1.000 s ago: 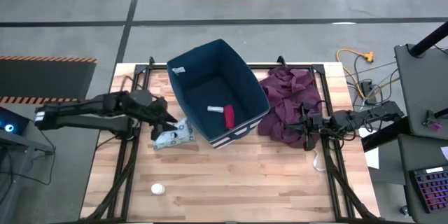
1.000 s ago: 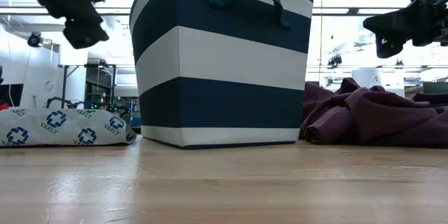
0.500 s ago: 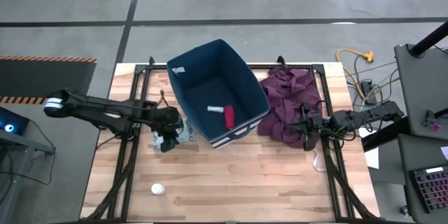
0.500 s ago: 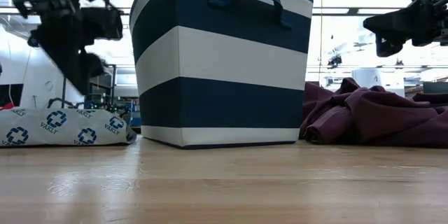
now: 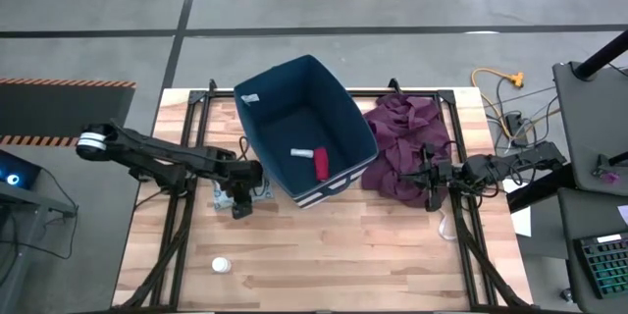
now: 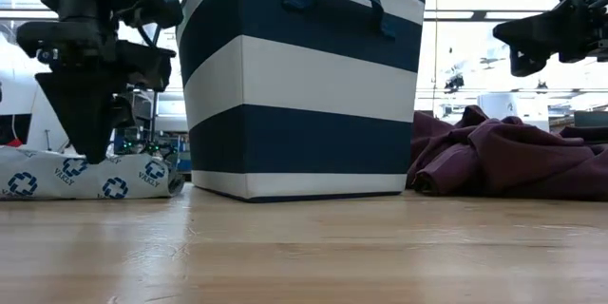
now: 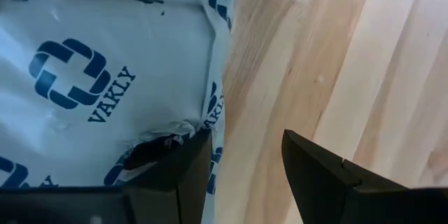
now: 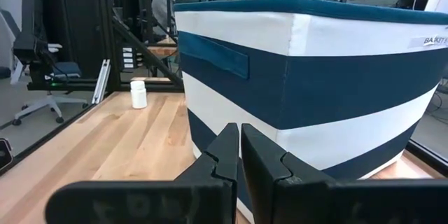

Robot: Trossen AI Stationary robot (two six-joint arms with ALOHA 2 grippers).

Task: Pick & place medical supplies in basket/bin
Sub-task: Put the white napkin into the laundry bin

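Note:
The flat grey-white packet (image 7: 105,77) with blue crosses lies flat on the table just left of the navy striped bin (image 5: 304,128). My left gripper (image 7: 245,154) points down over it, open, straddling the packet's edge. In the high view it (image 5: 240,204) covers most of the packet (image 5: 259,187). The red roll (image 5: 320,164) and a small white cylinder (image 5: 300,153) lie on the bin's floor. The white round container (image 5: 221,265) stands on the near left of the table. My right gripper (image 5: 429,179) is shut, hovering over the maroon cloth's near edge. My left gripper comes from above, pointing down. One fingertip (image 7: 187,159) sits on the packet's top face just inside its edge (image 7: 164,138), where the wrapper is crumpled and dented. The other finger (image 7: 311,159) hangs over bare wood beyond that edge. The packet lies flat on the table.
The maroon cloth (image 5: 402,142) is heaped right of the bin, against its side. The low view shows the bin (image 6: 304,85) standing tall between the two arms. Bare wood stretches along the table's near half (image 5: 343,255). A person shows in the room behind the table.
My left gripper has travelled toward the table's right, toward the bin, tipped over until its fingers point down, and dropped onto the packet. My right arm has kept still.

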